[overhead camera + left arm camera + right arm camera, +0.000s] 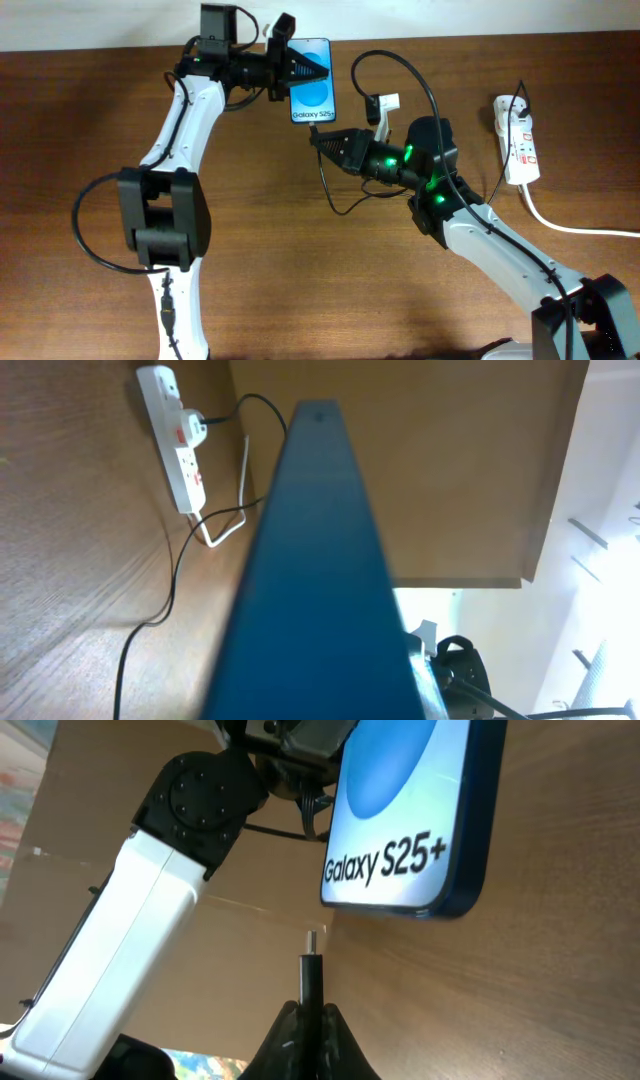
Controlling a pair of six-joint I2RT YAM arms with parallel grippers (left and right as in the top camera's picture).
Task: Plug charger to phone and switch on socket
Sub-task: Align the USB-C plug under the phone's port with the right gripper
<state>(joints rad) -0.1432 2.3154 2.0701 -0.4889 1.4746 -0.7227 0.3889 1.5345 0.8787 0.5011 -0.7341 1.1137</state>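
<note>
The slim blue-framed smartphone with a bright blue screen [315,98] is near the far edge of the brown wooden tabletop [300,290]; it is lifted off the wood. The left gripper [306,69] is closed on its upper part and hides part of the screen from above. In the left wrist view the smartphone [318,560] shows only edge-on; the fingers are not seen there. The right gripper [308,1030] is closed on the black plug end of the long thin black charger cable [312,978]; its small metal tip points at the lower edge of the smartphone [410,820], just beside it but apart. The white elongated power strip with red switches [518,138] lies on the right side, well apart; the position of its switches is too small to read; its thick white cord [590,230] is cut off by the picture edge.
</note>
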